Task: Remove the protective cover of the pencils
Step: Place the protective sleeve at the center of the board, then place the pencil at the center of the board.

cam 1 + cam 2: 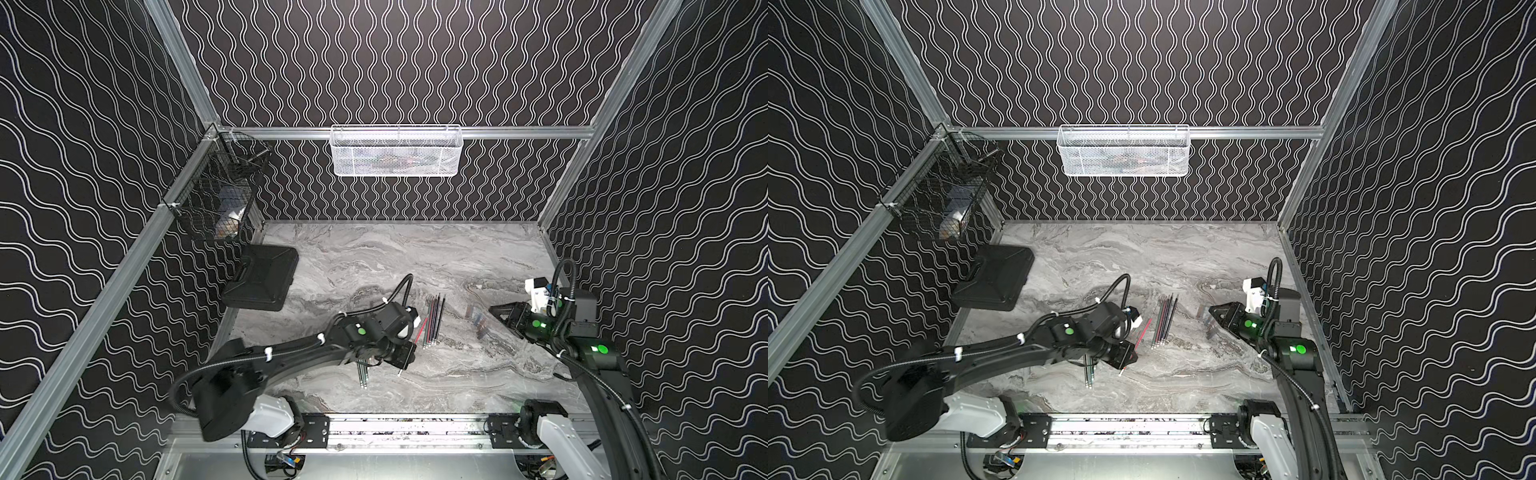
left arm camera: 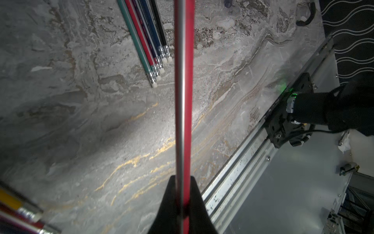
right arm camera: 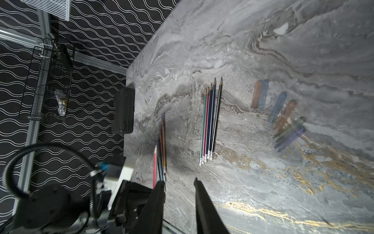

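Left gripper (image 2: 183,179) is clamped tight on the red pencil (image 2: 187,91), holding it above the table (image 1: 374,257). Right gripper (image 3: 178,181) stands partly open and empty, off to the side near the loose caps (image 3: 282,115). Whether the red pencil carries a cap is too small to tell.

The largest hazard is the left arm (image 1: 291,353). It hangs low over the capped pencils (image 3: 162,145), which lie under its wrist, so a dip or swing would likely scatter them or roll them out of reach.

Next is the held pencil itself. It is long and thin and gripped toward its eraser end, so a sideways tug from the other gripper could pivot it in the jaws or drag it out rather than free a cap. A misaligned approach could also bend or snap it.

The bare pencils (image 3: 209,121) lie in a neat row just beside the held one, and a sweep of its free end could knock them askew.

Smallest are the caps. They are translucent and unsecured, and could easily be flicked across the table when the right arm moves in.
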Controlling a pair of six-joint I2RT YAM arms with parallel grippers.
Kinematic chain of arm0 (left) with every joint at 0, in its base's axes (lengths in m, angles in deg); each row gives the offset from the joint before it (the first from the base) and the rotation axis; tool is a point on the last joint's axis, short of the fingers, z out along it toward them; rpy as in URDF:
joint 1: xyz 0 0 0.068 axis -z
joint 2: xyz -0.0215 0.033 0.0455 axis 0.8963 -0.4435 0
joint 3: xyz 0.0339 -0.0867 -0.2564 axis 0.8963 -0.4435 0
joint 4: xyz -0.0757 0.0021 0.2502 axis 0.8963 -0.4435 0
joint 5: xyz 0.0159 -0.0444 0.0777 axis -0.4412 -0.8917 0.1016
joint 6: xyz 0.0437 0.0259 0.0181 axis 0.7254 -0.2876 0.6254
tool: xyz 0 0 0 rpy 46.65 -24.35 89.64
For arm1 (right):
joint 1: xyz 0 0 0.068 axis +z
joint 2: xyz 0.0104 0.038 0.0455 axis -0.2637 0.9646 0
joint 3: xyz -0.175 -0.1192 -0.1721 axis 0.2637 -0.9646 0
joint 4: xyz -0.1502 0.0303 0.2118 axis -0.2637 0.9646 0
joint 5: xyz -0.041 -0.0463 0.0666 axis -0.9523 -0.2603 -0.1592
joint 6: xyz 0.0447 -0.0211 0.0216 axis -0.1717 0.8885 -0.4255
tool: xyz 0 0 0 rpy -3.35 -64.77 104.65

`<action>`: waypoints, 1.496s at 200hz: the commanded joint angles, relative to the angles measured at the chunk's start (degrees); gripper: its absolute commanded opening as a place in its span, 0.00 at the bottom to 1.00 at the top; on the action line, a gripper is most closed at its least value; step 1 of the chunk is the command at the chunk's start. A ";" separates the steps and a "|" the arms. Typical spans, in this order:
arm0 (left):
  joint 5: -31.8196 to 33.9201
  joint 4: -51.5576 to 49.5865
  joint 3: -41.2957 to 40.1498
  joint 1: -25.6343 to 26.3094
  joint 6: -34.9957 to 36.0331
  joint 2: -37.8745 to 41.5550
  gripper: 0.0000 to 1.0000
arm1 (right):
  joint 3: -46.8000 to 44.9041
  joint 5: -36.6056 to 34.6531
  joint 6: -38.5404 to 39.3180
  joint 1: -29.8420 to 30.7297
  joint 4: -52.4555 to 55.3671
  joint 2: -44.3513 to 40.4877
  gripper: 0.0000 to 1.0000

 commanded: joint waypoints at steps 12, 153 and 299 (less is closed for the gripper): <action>1.38 5.21 3.70 -2.49 -0.92 -7.22 0.00 | -0.88 -6.21 1.04 0.71 4.67 -3.58 0.28; 1.69 9.95 11.28 -6.82 -4.15 -23.13 0.01 | -2.41 -9.21 -1.02 0.79 3.77 -6.43 0.31; 0.59 11.72 11.74 -8.64 -5.81 -24.04 0.23 | -2.46 -9.04 -0.92 0.79 3.78 -5.64 0.31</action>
